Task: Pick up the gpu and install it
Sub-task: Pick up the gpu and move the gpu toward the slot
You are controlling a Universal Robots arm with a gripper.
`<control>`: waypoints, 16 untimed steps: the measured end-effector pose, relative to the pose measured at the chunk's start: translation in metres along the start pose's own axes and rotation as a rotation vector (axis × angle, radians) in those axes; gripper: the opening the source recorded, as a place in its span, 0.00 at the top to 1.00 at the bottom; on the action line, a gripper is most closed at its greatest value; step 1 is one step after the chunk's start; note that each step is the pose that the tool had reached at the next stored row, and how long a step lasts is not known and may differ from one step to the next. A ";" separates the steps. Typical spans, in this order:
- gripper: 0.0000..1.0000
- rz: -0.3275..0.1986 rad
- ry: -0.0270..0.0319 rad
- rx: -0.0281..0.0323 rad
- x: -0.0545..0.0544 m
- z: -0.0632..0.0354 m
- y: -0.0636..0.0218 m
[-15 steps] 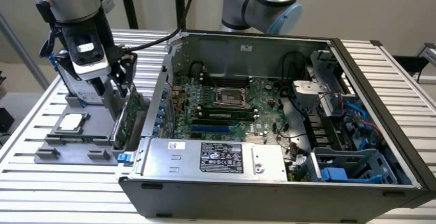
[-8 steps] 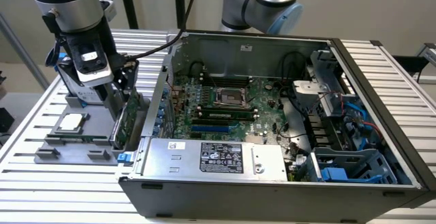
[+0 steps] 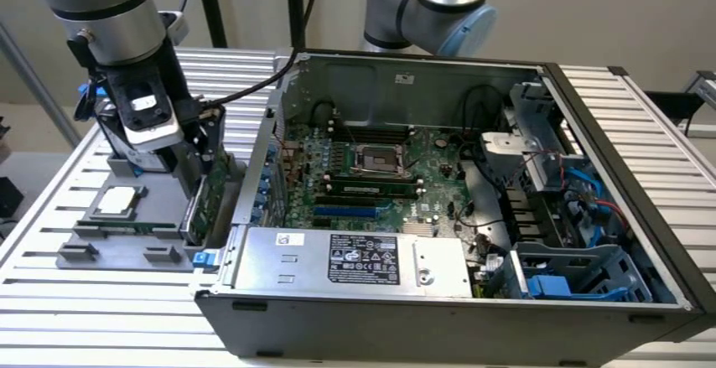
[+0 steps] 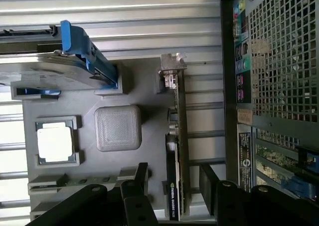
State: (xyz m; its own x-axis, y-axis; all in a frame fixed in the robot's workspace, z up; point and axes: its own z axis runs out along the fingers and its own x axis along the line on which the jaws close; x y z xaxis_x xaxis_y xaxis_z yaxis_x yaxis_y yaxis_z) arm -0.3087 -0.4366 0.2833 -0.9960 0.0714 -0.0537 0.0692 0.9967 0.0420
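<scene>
1. The pincer [image 4: 174, 170] is held wide open, and nothing is gripped in it
2. Its two fingers [image 4: 141, 175] are set one on each side of the gpu [image 4: 180, 126], and a gap can be seen between each finger and the card
3. The gpu is stood on its long edge in a grey tray [image 4: 142, 81], at the side of the tray nearest the computer case [image 3: 626, 142]
4. The silver bracket [image 4: 173, 62] is seen at the end of the card that is away from the pincer
5. The tray is laid on a ribbed metal surface [image 4: 149, 16], to the exterior view's left of the case
6. Other parts are kept in the same tray: a hard drive [image 4: 50, 69] in a blue frame, a square chip [image 4: 55, 143], and a grey square block [image 4: 118, 127] placed between the chip and the gpu
7. The case is laid open on the surface, and a green board [image 3: 381, 167] can be seen inside it
8. The gpu has not yet been lifted or put into the case
</scene>
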 end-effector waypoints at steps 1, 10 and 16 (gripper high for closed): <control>0.46 0.000 -0.0041 0.0003 0.001 0.0015 -0.0001; 0.46 0.005 -0.0141 0.0019 0.003 0.0175 -0.0006; 0.46 0.008 -0.0174 0.0023 0.003 0.0284 -0.0010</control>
State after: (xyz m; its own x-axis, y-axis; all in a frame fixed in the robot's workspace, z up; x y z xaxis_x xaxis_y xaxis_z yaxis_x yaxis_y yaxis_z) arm -0.3106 -0.4363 0.2547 -0.9942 0.0805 -0.0707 0.0778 0.9962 0.0402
